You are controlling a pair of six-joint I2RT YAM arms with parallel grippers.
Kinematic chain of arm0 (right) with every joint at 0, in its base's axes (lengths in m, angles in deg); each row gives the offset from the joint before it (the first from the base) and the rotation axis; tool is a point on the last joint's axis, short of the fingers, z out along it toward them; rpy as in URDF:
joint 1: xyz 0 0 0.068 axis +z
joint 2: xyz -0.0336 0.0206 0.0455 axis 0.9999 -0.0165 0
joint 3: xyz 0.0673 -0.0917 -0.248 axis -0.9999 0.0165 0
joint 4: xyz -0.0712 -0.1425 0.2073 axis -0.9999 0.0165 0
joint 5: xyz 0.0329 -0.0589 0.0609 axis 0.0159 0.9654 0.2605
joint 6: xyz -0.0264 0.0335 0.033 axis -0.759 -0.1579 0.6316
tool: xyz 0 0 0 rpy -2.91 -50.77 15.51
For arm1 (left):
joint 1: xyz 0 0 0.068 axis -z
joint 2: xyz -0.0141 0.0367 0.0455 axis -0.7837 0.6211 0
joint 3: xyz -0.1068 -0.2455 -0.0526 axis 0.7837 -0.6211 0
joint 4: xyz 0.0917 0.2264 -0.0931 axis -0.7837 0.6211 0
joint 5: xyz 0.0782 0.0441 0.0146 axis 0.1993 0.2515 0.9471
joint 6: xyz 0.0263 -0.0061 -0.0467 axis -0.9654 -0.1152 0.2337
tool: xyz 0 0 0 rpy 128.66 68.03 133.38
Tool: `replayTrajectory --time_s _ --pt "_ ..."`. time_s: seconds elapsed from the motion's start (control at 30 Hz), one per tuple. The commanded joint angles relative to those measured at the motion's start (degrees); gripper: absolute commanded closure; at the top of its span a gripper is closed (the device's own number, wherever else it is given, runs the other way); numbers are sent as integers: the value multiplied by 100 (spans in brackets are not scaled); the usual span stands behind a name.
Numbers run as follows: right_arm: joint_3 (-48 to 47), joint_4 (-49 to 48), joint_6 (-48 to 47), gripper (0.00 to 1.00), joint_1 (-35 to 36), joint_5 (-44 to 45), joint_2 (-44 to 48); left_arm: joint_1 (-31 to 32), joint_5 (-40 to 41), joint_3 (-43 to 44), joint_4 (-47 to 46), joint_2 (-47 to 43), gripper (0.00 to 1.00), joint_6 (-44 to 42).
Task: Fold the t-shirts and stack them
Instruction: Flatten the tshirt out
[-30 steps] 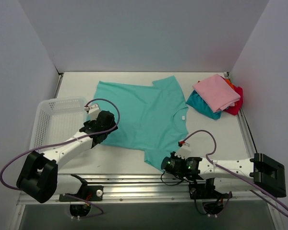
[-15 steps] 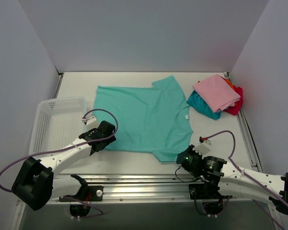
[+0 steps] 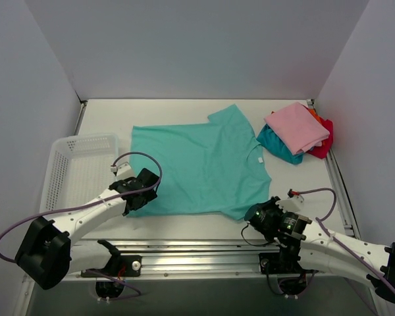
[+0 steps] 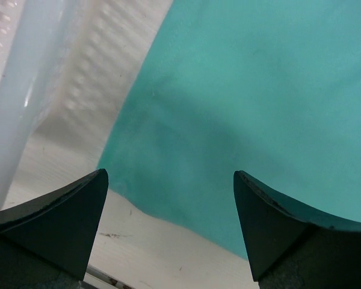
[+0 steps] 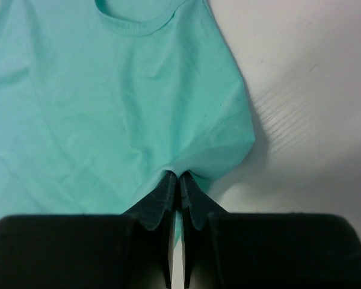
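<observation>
Teal-green t-shirt (image 3: 197, 168) lies spread flat mid-table, collar toward the right, one sleeve at the far edge and the other at the near right corner; the folded pile sits well apart at the far right, with the pink t-shirt (image 3: 296, 126) on top, then the teal-blue t-shirt (image 3: 276, 145), the red t-shirt (image 3: 324, 141) and the orange t-shirt (image 3: 314, 113) peeking out behind.

Handling, as a judgement: light, limp cloth with no stiffness; it will sag and drag, and it bunches wherever it is pinched; best taken at the hem corners or sleeve edges, a thin pinch with one arm per corner so it stays taut.

Right gripper (image 5: 179, 177) has its fingers pressed together on the near sleeve edge, and the cloth puckers into the tips. Left gripper (image 4: 169, 180) has its fingers wide apart and holds nothing, hovering over the near left hem corner, just beside the white mesh basket (image 3: 72, 141).

Against a second ago: the right arm has swung out to the right, pulling the sleeve with it; the shirt has slid and squared up, its near edge now straighter; the left gripper has shifted nearer along the hem; the pile has not moved.
</observation>
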State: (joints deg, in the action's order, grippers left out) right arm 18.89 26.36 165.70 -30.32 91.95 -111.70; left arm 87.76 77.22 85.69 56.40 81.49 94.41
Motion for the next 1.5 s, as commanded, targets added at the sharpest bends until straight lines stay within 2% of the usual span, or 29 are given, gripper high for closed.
replayTrajectory --time_s 0.0,0.23,0.4,0.5,0.53,0.6,0.63,0.67,0.73,0.83,0.87,0.9,0.97,1.13,1.33,1.47 --pt "-26 442 529 100 -187 1009 -58 40 267 570 829 -232 6 101" --pt "-351 284 -85 100 -513 1379 -155 31 -259 1080 1060 39 6 -13" --pt "-114 -356 -743 100 -609 1345 -102 75 -1268 906 823 94 5 153" --pt "-26 -805 -1226 100 -767 1116 -129 189 -1639 239 516 -608 2 250" --pt "9 -910 -1306 100 -794 1081 -137 242 -1622 54 523 -1141 1 311" --pt "97 -1191 -1447 100 -899 906 -207 426 -1587 -534 611 -1688 0 741" --pt "132 -1393 -1500 100 -934 835 -251 514 -1648 -745 646 -2248 0 882" --pt "202 -1490 -1535 100 -1013 713 -374 715 -1675 -1139 751 -2488 5 1327" --pt "246 -1658 -1588 100 -1092 589 -515 944 -1719 -1388 1084 -3050 8 1637" --pt "308 -2070 -1632 100 -1181 387 -814 1568 -1379 -1319 1673 -3299 9 2191" --pt "317 -2141 -1641 100 -1189 352 -962 1726 -1228 -1232 1909 -3247 9 2541" --pt "317 -2185 -1659 100 -1189 316 -1033 1936 -1122 -1022 2312 -3151 9 2649" --pt "247 -2203 -1676 100 -1216 298 -1174 2000 -1095 -801 2517 -2686 9 2711" --pt "246 -2404 -1852 100 -1321 316 -1113 2035 -929 -686 2132 -1754 8 2676" --pt "282 -2607 -2256 100 -1585 123 -1034 2026 -225 -510 2052 -1480 8 2807" --pt "404 -2879 -2397 100 -1743 -105 -1156 2026 65 -658 1781 -1743 9 2790"
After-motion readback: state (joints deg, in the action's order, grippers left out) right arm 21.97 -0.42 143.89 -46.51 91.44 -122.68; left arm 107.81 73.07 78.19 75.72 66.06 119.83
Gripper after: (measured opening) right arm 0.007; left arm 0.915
